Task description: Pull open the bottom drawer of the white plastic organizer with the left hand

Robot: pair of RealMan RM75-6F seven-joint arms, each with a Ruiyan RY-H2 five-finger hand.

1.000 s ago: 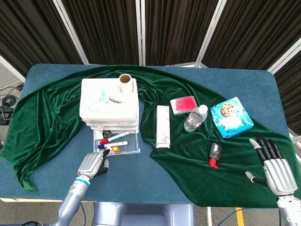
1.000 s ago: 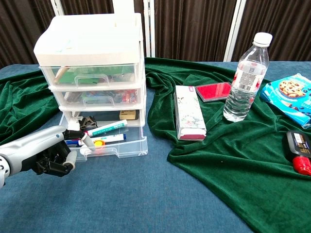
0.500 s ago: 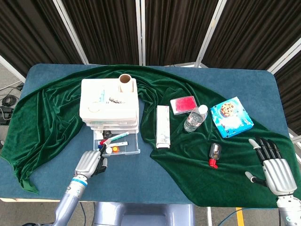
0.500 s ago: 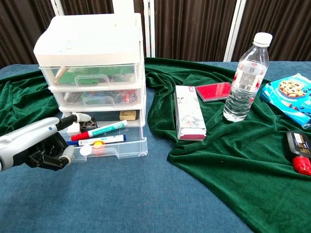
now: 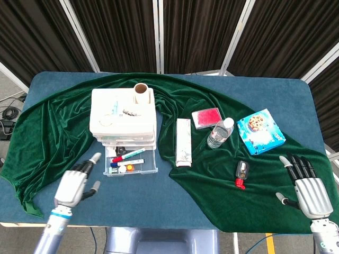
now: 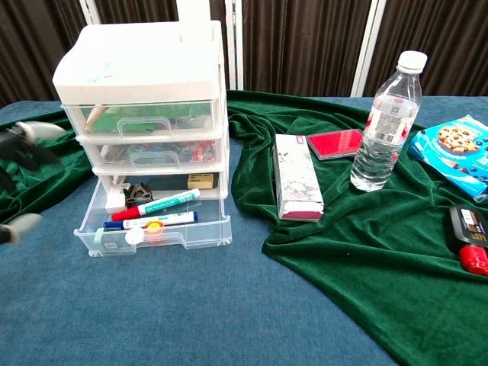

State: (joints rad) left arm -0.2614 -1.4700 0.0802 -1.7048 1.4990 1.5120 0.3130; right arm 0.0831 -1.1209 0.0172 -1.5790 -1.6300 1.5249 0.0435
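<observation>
The white plastic organizer (image 5: 123, 118) (image 6: 145, 84) stands on the blue table top at the left. Its clear bottom drawer (image 5: 132, 161) (image 6: 156, 221) is pulled out toward the table's front, showing markers and small items inside. My left hand (image 5: 74, 183) hovers left of the drawer and apart from it, fingers spread and holding nothing; in the chest view only blurred fingertips (image 6: 23, 137) show at the left edge. My right hand (image 5: 308, 187) hovers open above the cloth at the front right.
A cardboard tube (image 5: 141, 91) stands on the organizer. A narrow box (image 5: 183, 142), red case (image 5: 206, 117), water bottle (image 5: 220, 132), cookie box (image 5: 260, 131) and small red-capped bottle (image 5: 241, 174) lie to the right on the green cloth (image 5: 63, 127).
My left hand let go of the drawer front, moved left and back from it, and spread its fingers. The drawer stays pulled out. The right hand has not moved.
</observation>
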